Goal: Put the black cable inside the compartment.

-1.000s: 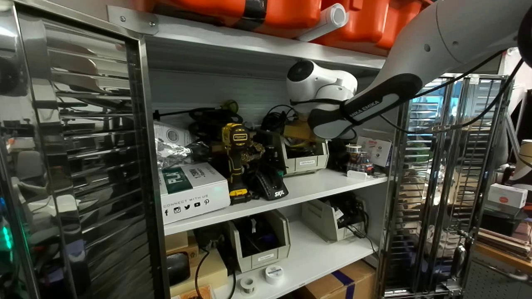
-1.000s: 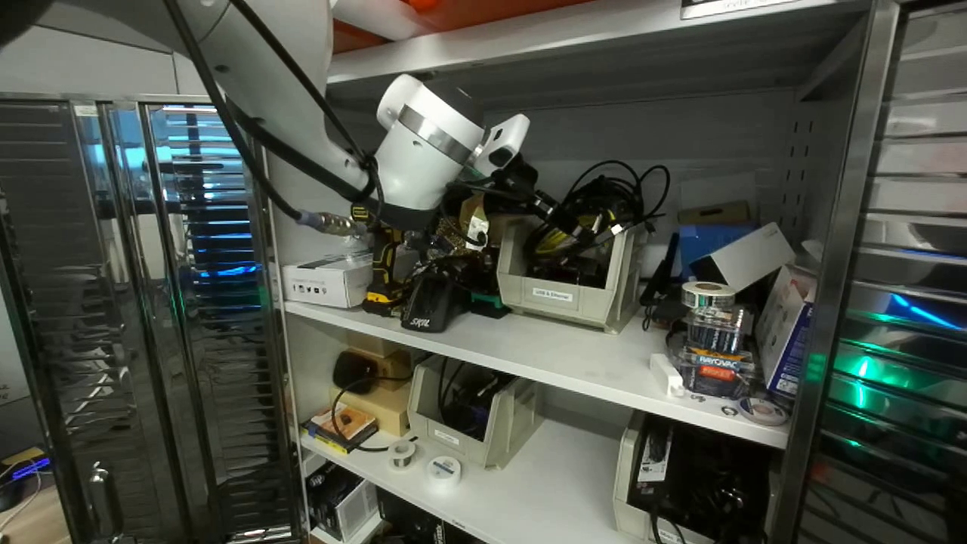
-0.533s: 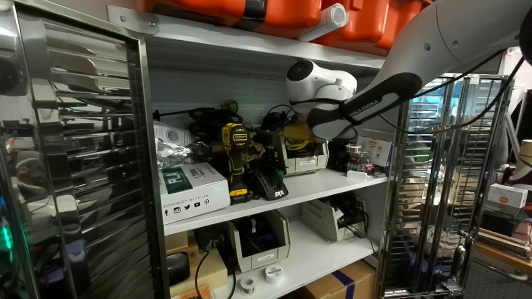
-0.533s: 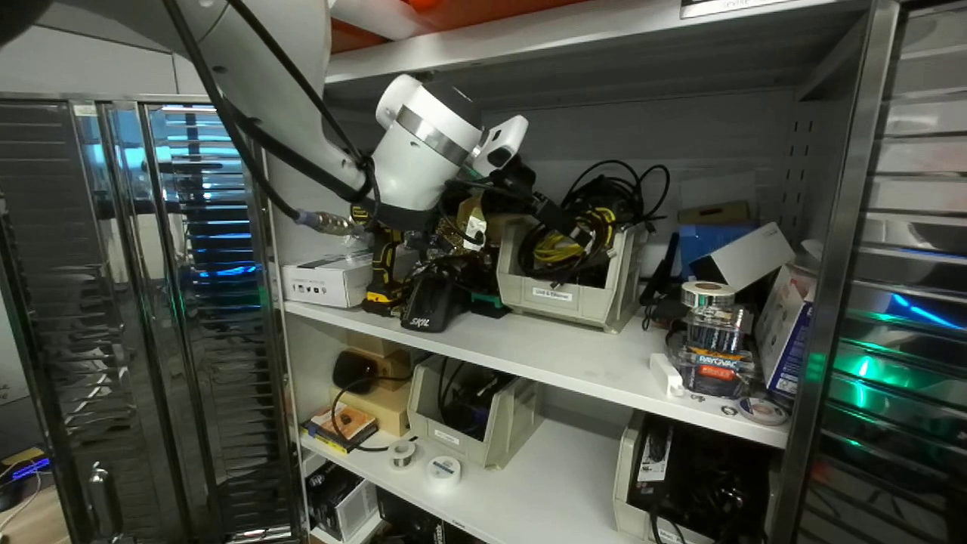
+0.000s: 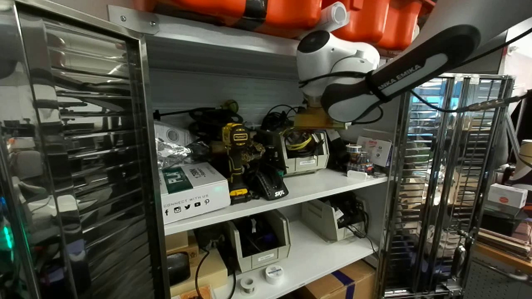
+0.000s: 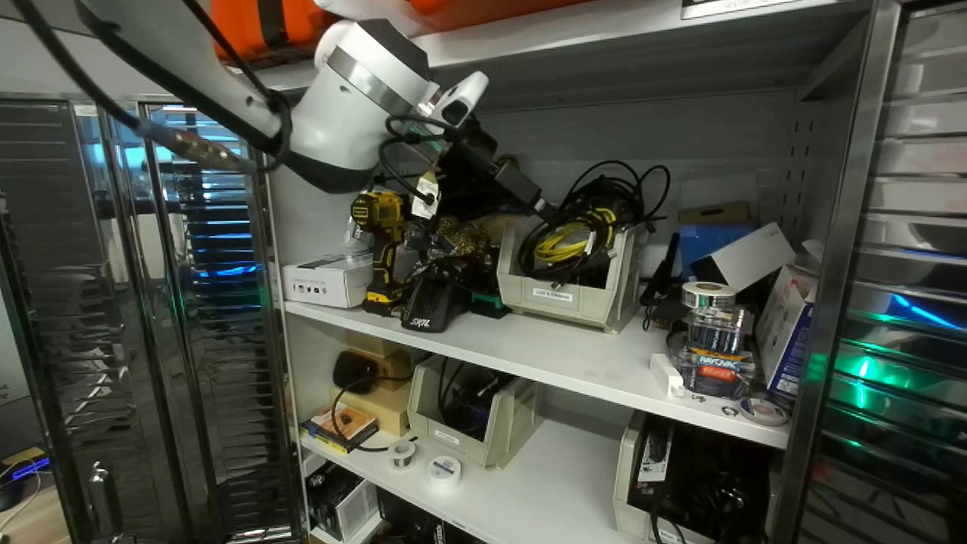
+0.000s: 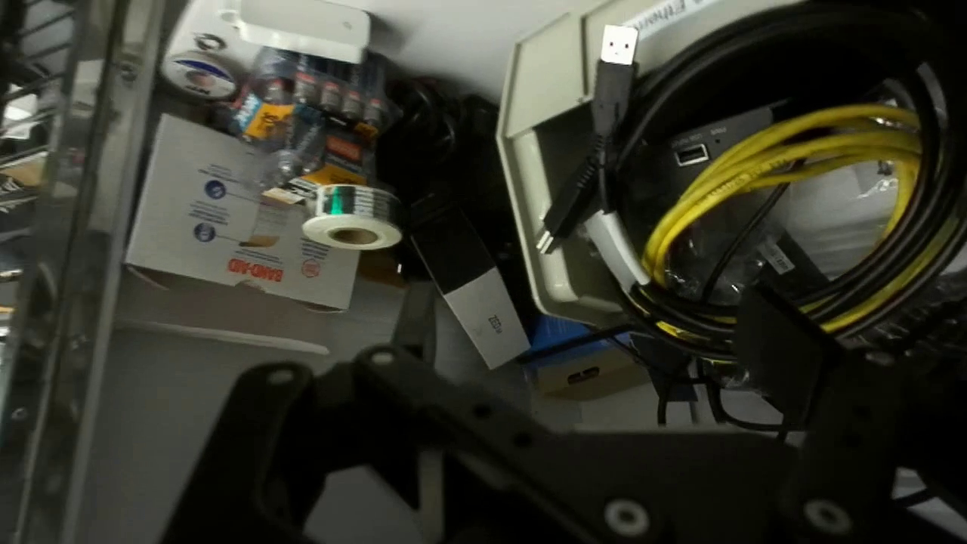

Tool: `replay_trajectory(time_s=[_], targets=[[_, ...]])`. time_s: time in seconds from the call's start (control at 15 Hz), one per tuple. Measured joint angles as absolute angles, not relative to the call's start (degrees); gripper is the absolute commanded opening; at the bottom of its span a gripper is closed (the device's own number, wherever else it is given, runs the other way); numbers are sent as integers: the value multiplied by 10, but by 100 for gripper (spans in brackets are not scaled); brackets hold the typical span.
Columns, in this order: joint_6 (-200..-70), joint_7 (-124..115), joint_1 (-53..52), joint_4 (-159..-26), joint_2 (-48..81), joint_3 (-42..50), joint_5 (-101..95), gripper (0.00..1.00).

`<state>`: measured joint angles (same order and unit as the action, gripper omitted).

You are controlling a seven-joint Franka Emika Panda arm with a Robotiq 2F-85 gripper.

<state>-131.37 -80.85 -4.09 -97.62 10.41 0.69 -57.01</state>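
The claw (image 7: 593, 321) hung at the mouth of the compartment (image 6: 680, 132), its fingers (image 7: 786, 347) spread apart in the wrist view, with a ZED box (image 7: 483, 310) and a blue box (image 7: 559, 332) showing beyond the gap. One finger overlapped the yellow-and-black coil (image 7: 684, 219) there; whether they touched, I could not tell. The coil lay at the front of a bin (image 6: 585, 304) labelled USB & Ethernet, its plugs (image 7: 612, 91) near the rim. The black cable (image 6: 608, 195), as far as I could make out, was the loose looped bundle rising at the back of that bin, inside the compartment; its lower part was hidden, so I could not tell whether it rested in the bin or behind it. The bin stood on the white counter (image 6: 559, 347). In both exterior views, a black SKIL tool (image 6: 427, 302) sat near it, then an upright drill (image 6: 384, 261), then a white box (image 6: 332, 279). On the bin's opposite side were batteries (image 6: 714, 370) with a tape roll (image 6: 708, 295) on top, and a Band-Aid box (image 7: 242, 219). Further bins (image 6: 517, 415) stood on the lower counter (image 6: 559, 483), and orange cases (image 5: 291, 12) lay above.
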Motion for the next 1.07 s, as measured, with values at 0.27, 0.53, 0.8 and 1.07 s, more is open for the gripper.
replay_trajectory(time_s=[0.27, 0.53, 0.8, 1.07], targets=[[-1257, -702, -40, -1085, 4, 3, -493, 100], [-1240, -559, -39, -1192, -87, 3, -363, 100], [-1228, -403, -36, -1271, -162, 5, -223, 100], [-1157, -247, -36, -1303, -220, 7, -99, 100]])
